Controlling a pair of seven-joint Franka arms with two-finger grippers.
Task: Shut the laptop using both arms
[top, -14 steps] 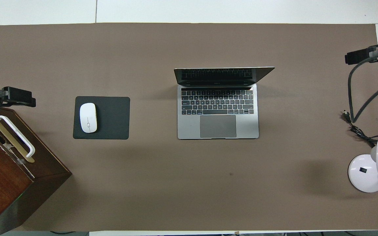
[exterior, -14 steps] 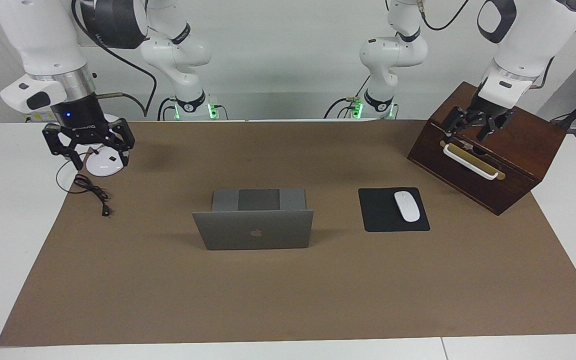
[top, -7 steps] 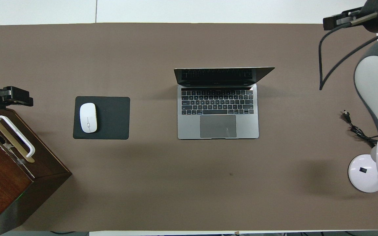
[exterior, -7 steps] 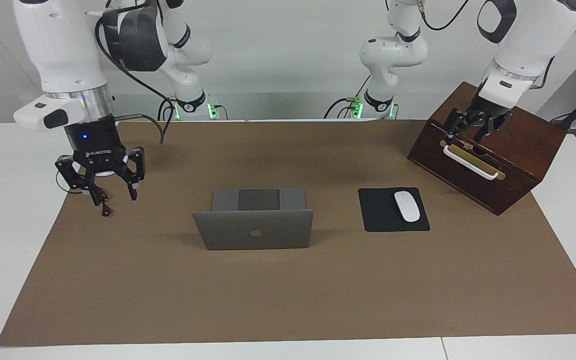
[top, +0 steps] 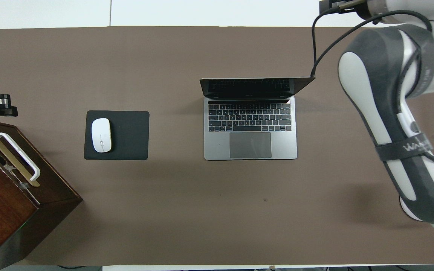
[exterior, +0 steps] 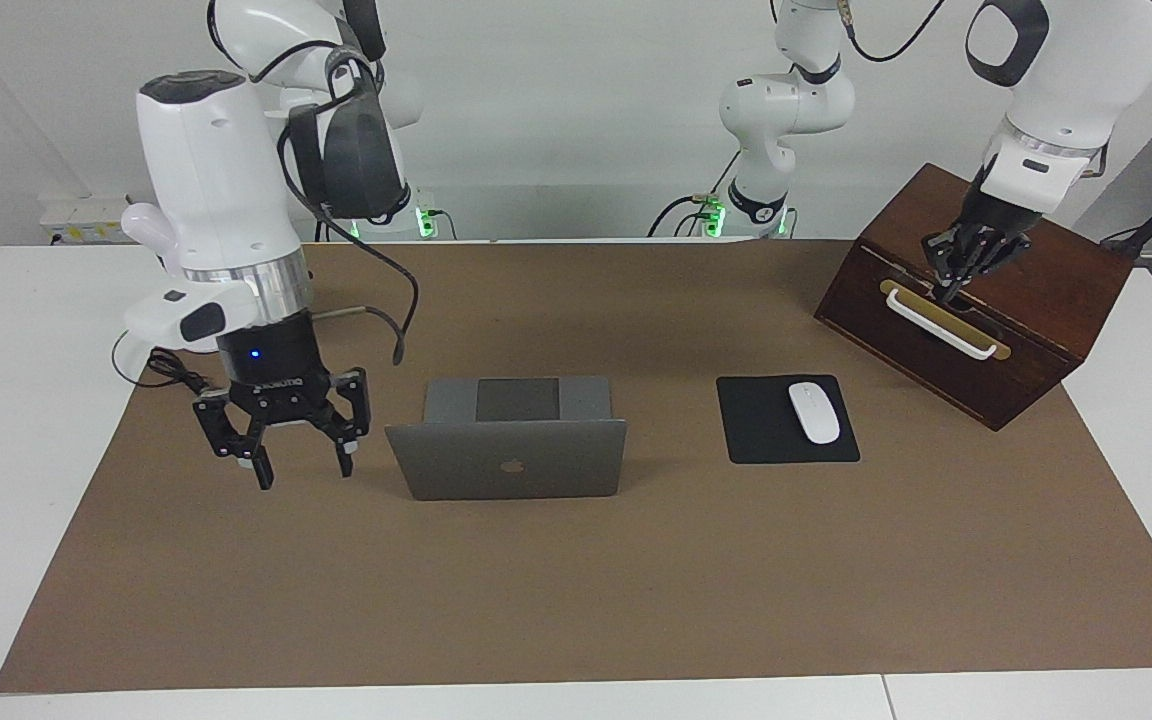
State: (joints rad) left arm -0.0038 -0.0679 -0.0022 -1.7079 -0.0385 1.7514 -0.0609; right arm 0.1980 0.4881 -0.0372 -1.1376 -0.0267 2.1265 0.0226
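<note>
White table (exterior: 6, 420), big brown mat (exterior: 576, 580) covering most of it. Plain white wall (exterior: 576, 110) along robots' end. Seam between table panels visible at edge farthest from robots (top: 110, 13). Soft even light, faint shadows on mat.

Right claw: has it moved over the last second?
Yes. The right claw has swung from over the table edge at the right arm's end toward the laptop, and now hangs open just beside its lid.

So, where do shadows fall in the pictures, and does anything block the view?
Facing view: soft shadows lie on the mat beside the laptop. Overhead view: the right arm fills one side and hides its tool; the laptop screen reflects the keyboard.
</note>
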